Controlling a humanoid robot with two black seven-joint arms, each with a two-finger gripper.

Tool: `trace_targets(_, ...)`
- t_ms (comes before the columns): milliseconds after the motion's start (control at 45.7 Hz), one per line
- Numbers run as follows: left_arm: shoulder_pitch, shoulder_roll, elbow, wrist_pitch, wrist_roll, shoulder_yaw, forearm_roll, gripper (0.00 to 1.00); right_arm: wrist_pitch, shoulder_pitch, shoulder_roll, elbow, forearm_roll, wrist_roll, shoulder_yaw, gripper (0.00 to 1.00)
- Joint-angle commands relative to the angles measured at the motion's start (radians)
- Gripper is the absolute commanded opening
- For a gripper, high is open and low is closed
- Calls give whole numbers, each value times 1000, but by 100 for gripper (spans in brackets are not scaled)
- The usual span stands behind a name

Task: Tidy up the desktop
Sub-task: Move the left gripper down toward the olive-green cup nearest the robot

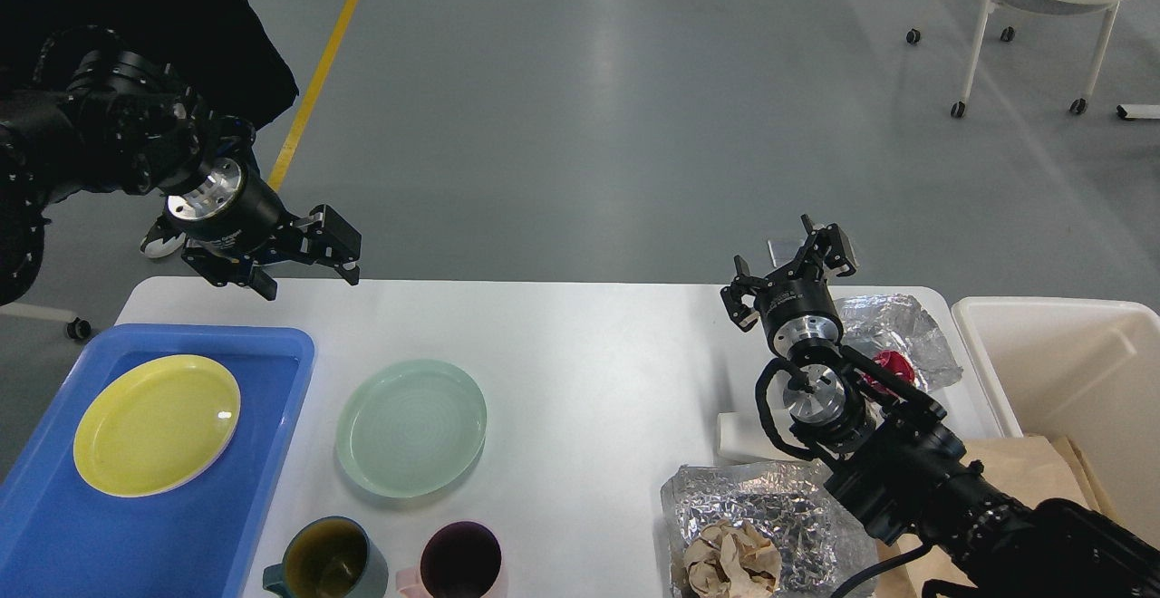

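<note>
- Desktop [580, 353]: large white rect. table top w/ rounded corners, matte; fills lower half of head view.
- L gripper [304, 261]: black 2-finger unit, above far-left corner of desktop; fingers spread apart, nothing between them.
- R gripper [796, 265]: black, above far edge nr right corner; fingers spread, holding nothing.
- Blue plastic rect. tray [272, 417]: at left edge of desktop; round yellow plate [156, 424] lies inside.
- Pale green round plate [410, 428]: on desktop just right of tray, apart from it.
- Teal mug [326, 560] & dark purple-lined pink mug [459, 562]: at near edge, side by side, upright.
- Crumpled silver foil sheet [897, 331]: far-right corner, red item [893, 367] on it.
- 2nd foil sheet [752, 507]: near edge, right side; holds crumpled brown paper wad [729, 560].
- Cream-white bin [1060, 362]: beside right edge of desktop.
</note>
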Motion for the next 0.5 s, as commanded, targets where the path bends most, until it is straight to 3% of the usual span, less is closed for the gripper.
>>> trace_targets(0, -5, -80, -67, 0, 51, -1, 5, 98, 0, 0, 0, 0, 0, 0, 0, 100)
trace_targets(219, -22, -120, -234, 0, 57, 7, 25, 98, 0, 0, -1, 0, 0, 0, 0, 100)
trace_targets(481, -60, -68, -422, 0, 68, 22, 58, 98, 0, 0, 0, 0, 0, 0, 0, 100)
